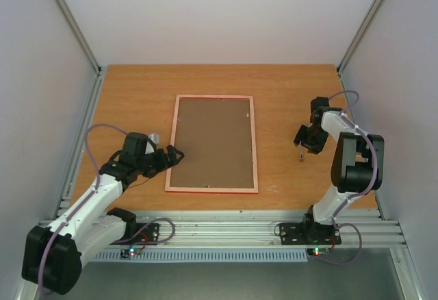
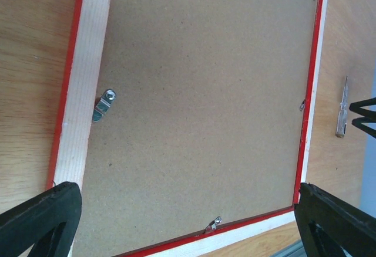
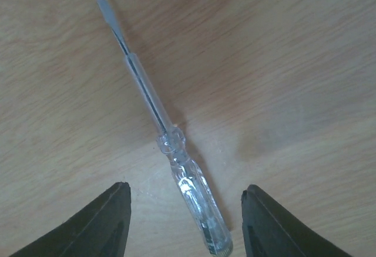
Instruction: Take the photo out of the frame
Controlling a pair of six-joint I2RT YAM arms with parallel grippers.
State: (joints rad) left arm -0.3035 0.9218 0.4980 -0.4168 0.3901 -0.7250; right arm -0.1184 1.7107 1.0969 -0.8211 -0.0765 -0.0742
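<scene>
Frame (image 1: 254,142) lies back-up just beside the left claw (image 1: 176,155).

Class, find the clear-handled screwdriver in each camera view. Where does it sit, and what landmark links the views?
Top external: the screwdriver lies right of the frame, under the right gripper.
Left wrist: far right edge, beyond the frame's red border.
Right wrist: centre, between the open fingers.
Shared landmark: the right gripper close by it.
</scene>
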